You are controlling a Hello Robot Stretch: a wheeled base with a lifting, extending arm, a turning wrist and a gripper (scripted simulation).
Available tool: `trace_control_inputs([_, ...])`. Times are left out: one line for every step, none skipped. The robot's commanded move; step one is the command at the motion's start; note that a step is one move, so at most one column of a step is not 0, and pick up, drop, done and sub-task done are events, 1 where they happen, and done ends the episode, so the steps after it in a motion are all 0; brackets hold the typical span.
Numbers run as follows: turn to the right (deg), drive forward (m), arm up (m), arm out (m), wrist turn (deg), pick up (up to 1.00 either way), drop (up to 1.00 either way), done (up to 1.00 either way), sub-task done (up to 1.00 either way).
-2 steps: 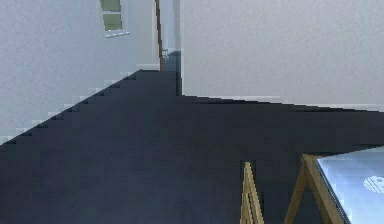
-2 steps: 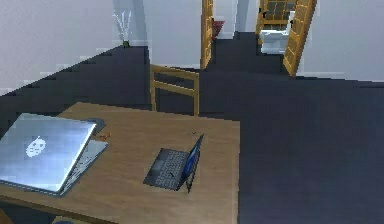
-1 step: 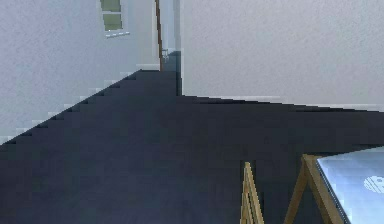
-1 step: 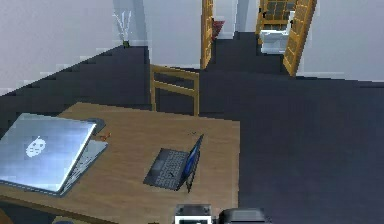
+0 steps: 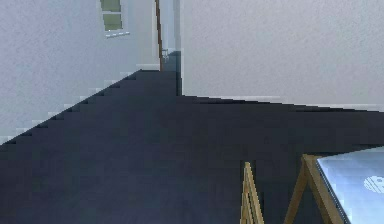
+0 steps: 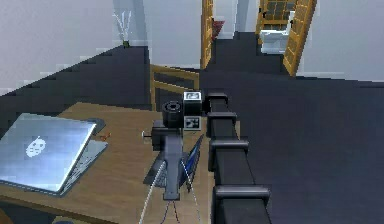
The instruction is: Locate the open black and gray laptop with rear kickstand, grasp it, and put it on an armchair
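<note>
Wooden brown table (image 6: 120, 125) bore the thin grey laptop (image 6: 45, 150), presumably for grasping; the dark two-finger gripper (image 6: 176, 185) hung near it. Whether it held anything couldn't be told.

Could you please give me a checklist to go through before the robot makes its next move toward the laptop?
1. The laptop is found, lying on the wooden table: ok.
2. The laptop is open, with a rear kickstand: open, ok; the kickstand, cannot tell.
3. The tool is lined up with the laptop: ok; it hangs right over it.
4. The tool carries nothing: cannot tell; the laptop lies on the table at it.
5. An armchair is located: cannot tell; a pale seat shows far off.
</note>
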Motion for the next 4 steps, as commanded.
trace_control_inputs([0.0, 0.00, 0.00, 0.00, 45.0, 0.00, 0.00, 0.00, 0.00])
trace_control_inputs([0.0, 0.00, 0.00, 0.00, 45.0, 0.00, 0.00, 0.00, 0.00])
trace_control_inputs([0.0, 0.00, 0.00, 0.00, 45.0, 0.00, 0.00, 0.00, 0.00])
trace_control_inputs([0.0, 0.00, 0.00, 0.00, 45.0, 0.00, 0.00, 0.00, 0.00])
